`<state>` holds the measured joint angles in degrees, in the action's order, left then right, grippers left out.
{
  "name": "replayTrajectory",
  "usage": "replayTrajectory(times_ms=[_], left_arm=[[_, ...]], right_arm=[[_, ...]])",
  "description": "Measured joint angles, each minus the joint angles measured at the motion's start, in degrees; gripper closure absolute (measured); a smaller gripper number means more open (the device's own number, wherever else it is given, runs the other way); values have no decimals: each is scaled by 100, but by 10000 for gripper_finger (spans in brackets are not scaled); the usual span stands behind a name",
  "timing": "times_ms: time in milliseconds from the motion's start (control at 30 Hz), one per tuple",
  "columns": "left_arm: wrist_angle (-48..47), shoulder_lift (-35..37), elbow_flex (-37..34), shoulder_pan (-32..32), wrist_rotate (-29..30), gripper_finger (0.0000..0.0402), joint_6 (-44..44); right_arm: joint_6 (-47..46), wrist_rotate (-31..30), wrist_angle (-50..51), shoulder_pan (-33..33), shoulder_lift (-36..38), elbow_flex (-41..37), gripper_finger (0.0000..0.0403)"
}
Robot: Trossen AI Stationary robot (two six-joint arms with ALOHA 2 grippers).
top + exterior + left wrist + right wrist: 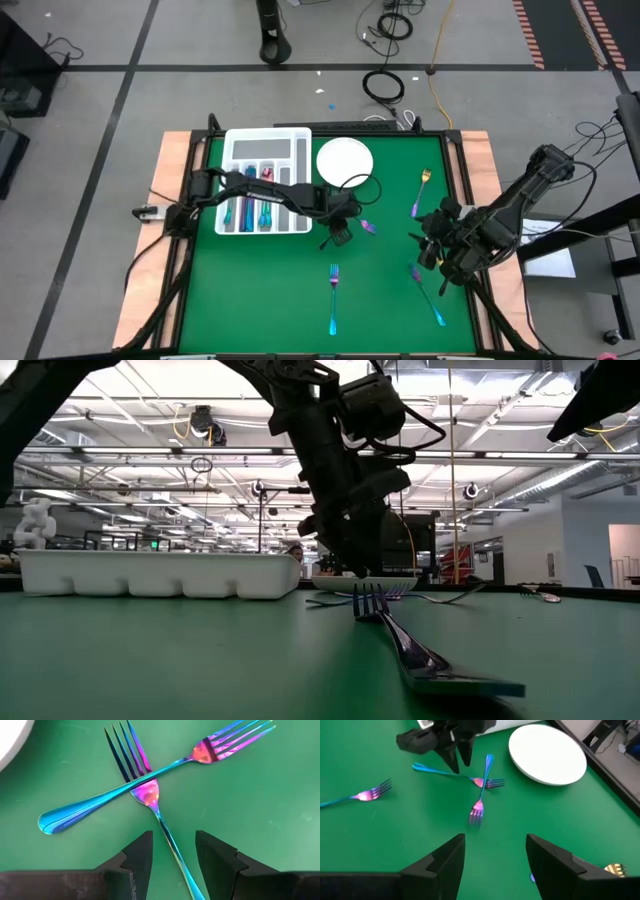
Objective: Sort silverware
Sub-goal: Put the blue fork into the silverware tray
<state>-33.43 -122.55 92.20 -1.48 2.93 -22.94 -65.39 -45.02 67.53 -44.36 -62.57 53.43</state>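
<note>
Centrally, two thin iridescent crossed forks [150,790] lie flat on the smooth green mat [390,290], near the round white plate [345,160]. Left gripper [172,850] hangs over them, dark fingers spread, straddling the lower fork's handle, pinching nothing. Right gripper [495,850] waits at the mat's right side, fingers spread wide, empty. White divided tray [265,150] holds some pieces. A lone fork [333,295] sits in open mat toward the front. Grey workshop floor around.

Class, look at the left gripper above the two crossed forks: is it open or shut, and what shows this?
Open. The left gripper shows bare green mat between its fingers, with the lower fork's handle running between them untouched.
</note>
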Motion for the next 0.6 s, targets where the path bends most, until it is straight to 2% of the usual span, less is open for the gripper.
replayTrajectory(times_ms=[333, 600], left_arm=[[188, -16, 0, -8, 95, 251, 99], [201, -365, 2, -51, 177, 251, 79]], right_arm=[[8, -141, 0, 0, 0, 0, 204], [20, -141, -4, 0, -4, 0, 204]])
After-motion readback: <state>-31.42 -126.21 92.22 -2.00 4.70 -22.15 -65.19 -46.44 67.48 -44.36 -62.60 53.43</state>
